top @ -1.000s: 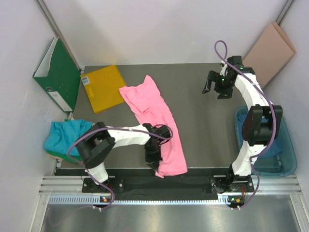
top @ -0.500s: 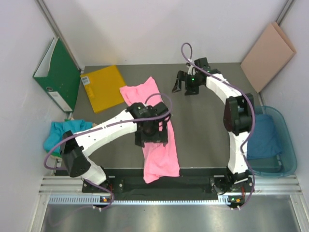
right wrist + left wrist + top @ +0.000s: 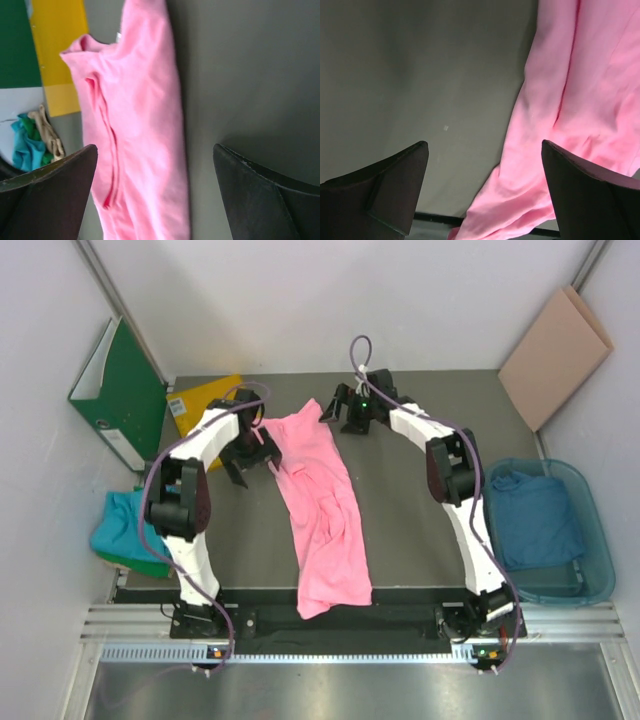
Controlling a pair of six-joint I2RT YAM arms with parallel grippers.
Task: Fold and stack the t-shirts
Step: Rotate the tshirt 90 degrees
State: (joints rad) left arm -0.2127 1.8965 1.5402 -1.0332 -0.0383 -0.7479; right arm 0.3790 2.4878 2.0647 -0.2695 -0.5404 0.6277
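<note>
Pink shirt [image 3: 322,510] is laid lengthwise down the table [image 3: 420,530], folded narrow; left gripper [image 3: 252,466] and right gripper [image 3: 338,418] are held spread wide and empty either side of its far end, judged placed for pinching both far corners

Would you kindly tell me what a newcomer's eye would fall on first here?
First, the bright pink cloth t-shirt stretched lengthwise down the middle of the dark table. Next, the robot's left hand and right hand, both open, flanking the shirt's far end. Then the green rigid binder at the left wall and the clear blue plastic tub at the right.
</note>
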